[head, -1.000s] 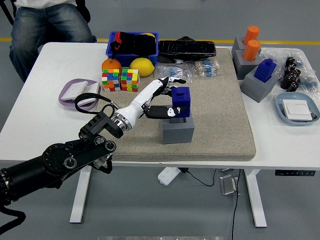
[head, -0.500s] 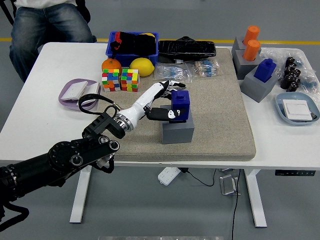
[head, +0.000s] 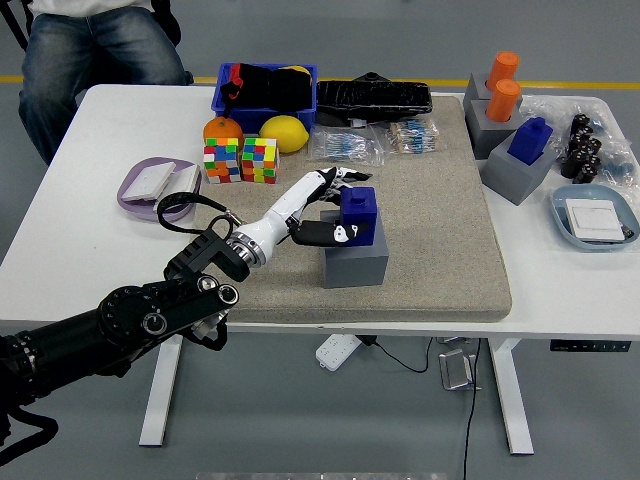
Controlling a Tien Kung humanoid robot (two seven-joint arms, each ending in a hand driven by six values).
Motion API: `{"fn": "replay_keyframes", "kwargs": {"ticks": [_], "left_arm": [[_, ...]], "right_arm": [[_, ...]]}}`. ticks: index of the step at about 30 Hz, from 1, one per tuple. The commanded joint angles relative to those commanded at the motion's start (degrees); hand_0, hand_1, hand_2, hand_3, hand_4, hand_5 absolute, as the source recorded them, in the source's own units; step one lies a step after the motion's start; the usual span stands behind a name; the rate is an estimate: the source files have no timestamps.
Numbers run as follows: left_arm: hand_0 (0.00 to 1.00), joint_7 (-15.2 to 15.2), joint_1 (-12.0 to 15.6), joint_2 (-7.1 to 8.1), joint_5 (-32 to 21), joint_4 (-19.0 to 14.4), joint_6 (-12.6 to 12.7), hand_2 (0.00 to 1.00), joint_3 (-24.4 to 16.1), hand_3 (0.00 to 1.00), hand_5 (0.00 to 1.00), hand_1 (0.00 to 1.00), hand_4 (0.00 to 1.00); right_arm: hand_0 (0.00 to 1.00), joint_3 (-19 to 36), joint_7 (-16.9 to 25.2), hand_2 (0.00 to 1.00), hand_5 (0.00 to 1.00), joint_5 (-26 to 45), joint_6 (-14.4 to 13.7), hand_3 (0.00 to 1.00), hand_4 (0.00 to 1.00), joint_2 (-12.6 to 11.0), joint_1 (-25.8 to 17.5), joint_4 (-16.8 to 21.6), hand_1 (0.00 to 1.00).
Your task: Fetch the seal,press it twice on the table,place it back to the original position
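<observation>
A blue seal [head: 361, 213] stands upright in its grey block holder [head: 355, 264] near the middle of the tan mat [head: 440, 230]. My left hand [head: 340, 204], white with black fingertips, reaches in from the lower left and is shut on the seal. The thumb presses the seal's near left side and the fingers curl over its far side. The seal's bottom sits down inside the holder. My right arm does not show.
Two puzzle cubes [head: 241, 160], an orange [head: 220, 128] and a lemon [head: 283, 132] lie behind the hand. A purple tray [head: 137, 189] sits to the left. More seals in grey holders [head: 515, 175] stand at the far right. A person [head: 90, 50] sits at the far left corner.
The hand has lowered the blue seal a little, down into the grey holder, and shifted slightly left. Nothing else on the table has moved.
</observation>
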Motion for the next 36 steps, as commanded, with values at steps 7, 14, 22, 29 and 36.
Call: {"fn": "replay_keyframes", "kwargs": {"ticks": [7, 14, 22, 29, 36], "left_arm": [[0.660, 0.2, -0.2, 0.04, 0.8, 0.1, 0.0, 0.450, 0.1, 0.795, 0.002, 0.486, 0.672], [0.659, 0.9, -0.2, 0.43, 2.3, -0.2, -0.5, 0.447, 0.1, 0.795, 0.002, 0.490, 0.673], [0.660, 1.2, -0.4, 0.48, 2.5, -0.1, -0.7, 0.445, 0.6, 0.794, 0.002, 0.489, 0.673], [0.660, 1.3, -0.9, 0.77, 3.4, -0.8, -0.7, 0.445, 0.4, 0.794, 0.002, 0.490, 0.670], [0.660, 1.5, -1.2, 0.98, 3.9, -0.9, -0.7, 0.441, 0.3, 0.794, 0.002, 0.489, 0.669]], "right_arm": [[0.915, 0.1, 0.0, 0.787, 0.624, 0.0, 0.0, 0.785, 0.939, 0.0, 0.0, 0.0, 0.783], [0.915, 0.3, 0.0, 0.788, 0.623, -0.1, 0.0, 0.785, 0.940, 0.1, -0.2, 0.0, 0.782], [0.915, 0.3, 0.0, 0.787, 0.623, 0.0, 0.0, 0.785, 0.940, 0.1, -0.1, 0.0, 0.782], [0.915, 0.5, 0.1, 0.786, 0.623, -0.1, 0.0, 0.785, 0.940, 0.0, -0.1, 0.0, 0.782], [0.915, 0.4, 0.1, 0.785, 0.622, 0.0, 0.1, 0.786, 0.940, 0.1, -0.3, 0.0, 0.783]]}}
